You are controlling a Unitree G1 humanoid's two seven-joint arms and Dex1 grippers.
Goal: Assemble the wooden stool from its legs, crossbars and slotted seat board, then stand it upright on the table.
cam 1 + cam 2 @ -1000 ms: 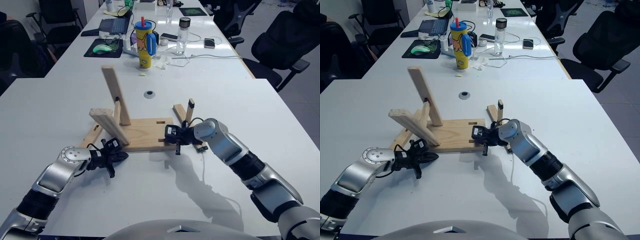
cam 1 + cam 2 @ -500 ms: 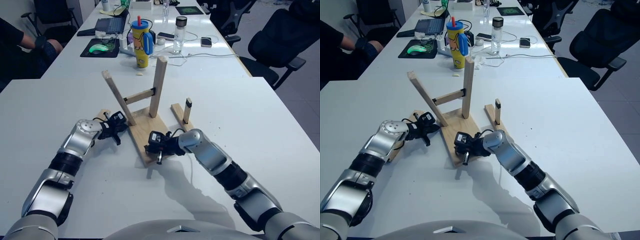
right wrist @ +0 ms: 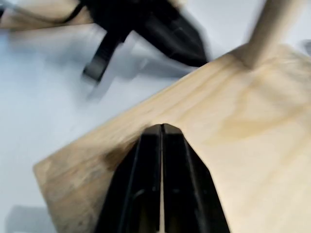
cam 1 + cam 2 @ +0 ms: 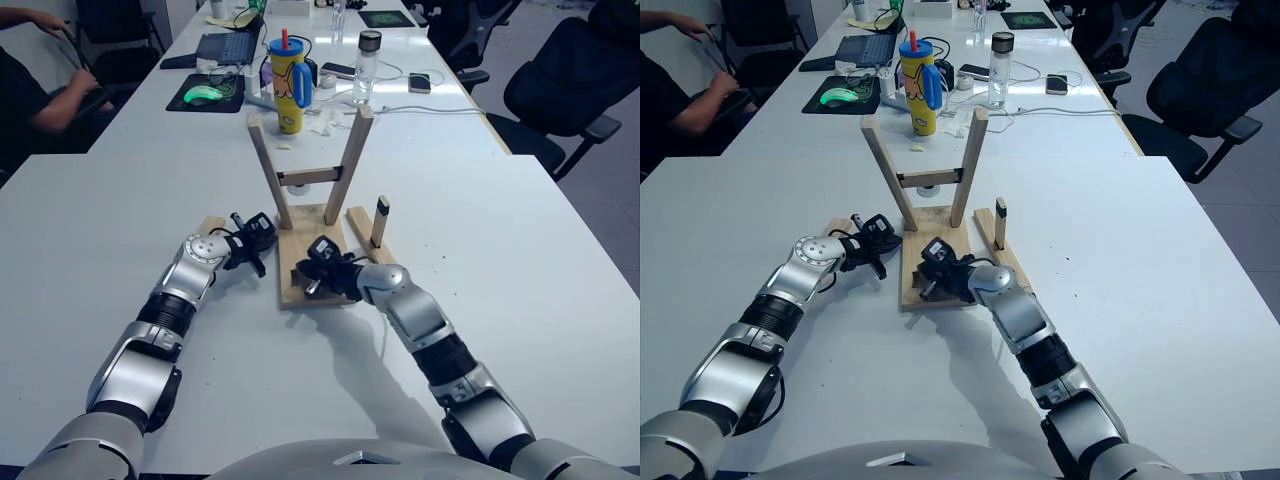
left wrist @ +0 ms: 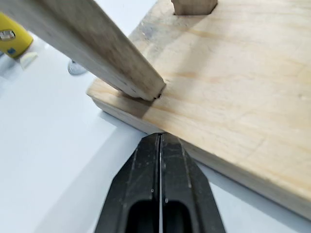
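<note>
The slotted seat board [image 4: 296,288] lies flat on the white table. Two legs [image 4: 350,165] rise from its far end, splayed apart and joined by a crossbar [image 4: 308,177]. My left gripper [image 4: 262,240] is shut, its tip [image 5: 159,137] against the board's left edge near a leg's foot [image 5: 141,87]. My right gripper [image 4: 318,272] is shut and empty, its tip [image 3: 162,128] resting on the board's top face [image 3: 233,145]. A loose leg piece [image 4: 360,238] with a short dark-tipped upright [image 4: 380,218] lies right of the board. Another wooden piece [image 4: 209,227] lies beside my left forearm.
On the far table stand a yellow cup [image 4: 287,85], a clear bottle [image 4: 366,68], a laptop [image 4: 225,45] and a green mouse [image 4: 205,97]. A metal grommet [image 5: 75,68] sits in the table beyond the board. Office chairs [image 4: 570,90] stand at the right.
The board with its legs has turned on the table, so the legs now stand at its far end. My left gripper moved up along the board's left edge; my right gripper shifted onto the board.
</note>
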